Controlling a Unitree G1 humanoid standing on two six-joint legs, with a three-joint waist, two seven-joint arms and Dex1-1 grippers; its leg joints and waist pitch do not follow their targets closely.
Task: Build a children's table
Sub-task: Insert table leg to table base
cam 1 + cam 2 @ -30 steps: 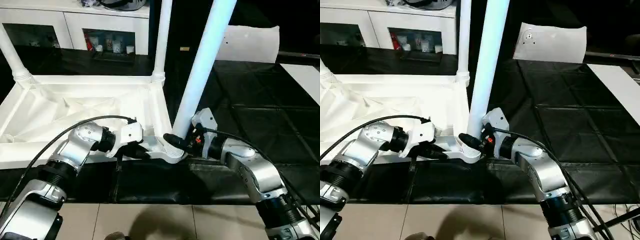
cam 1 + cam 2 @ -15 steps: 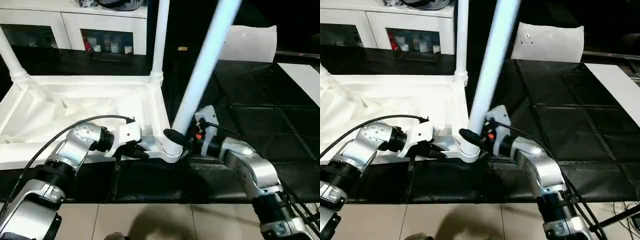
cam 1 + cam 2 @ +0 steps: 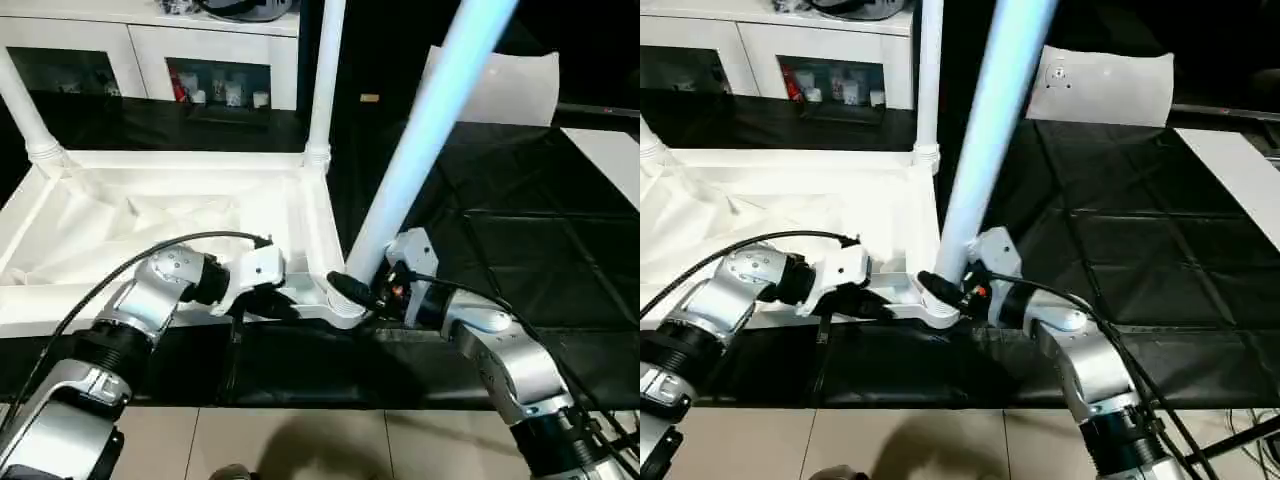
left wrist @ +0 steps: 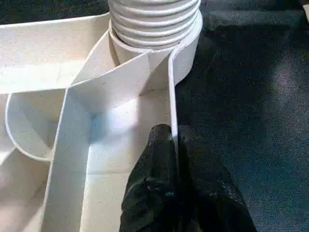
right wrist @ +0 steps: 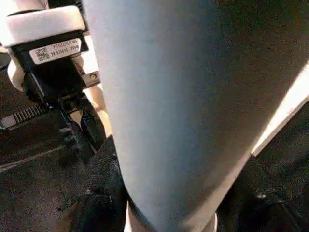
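The white table top (image 3: pixel 170 215) lies upside down on the black mat, ribs up. Two legs (image 3: pixel 322 80) stand upright in its far corner sockets. A third leg (image 3: pixel 425 130) leans to the right, its ribbed foot (image 4: pixel 153 21) in the near right socket (image 3: pixel 335 305). My right gripper (image 3: pixel 352 290) is shut on that leg just above the socket. My left gripper (image 4: pixel 175 145) is shut on the table top's near rim wall beside the same socket, one finger on each side.
White cabinets with glass doors (image 3: pixel 215 70) stand behind the table top. A flat white panel (image 3: pixel 1105 85) stands at the back right, and another white board (image 3: pixel 605 150) lies at the right edge. Black mat (image 3: pixel 520 250) covers the work table to the right.
The third leg swayed: it tilted further right half a second ago and still leans right now, with my right gripper holding its base. My left gripper has stayed on the rim.
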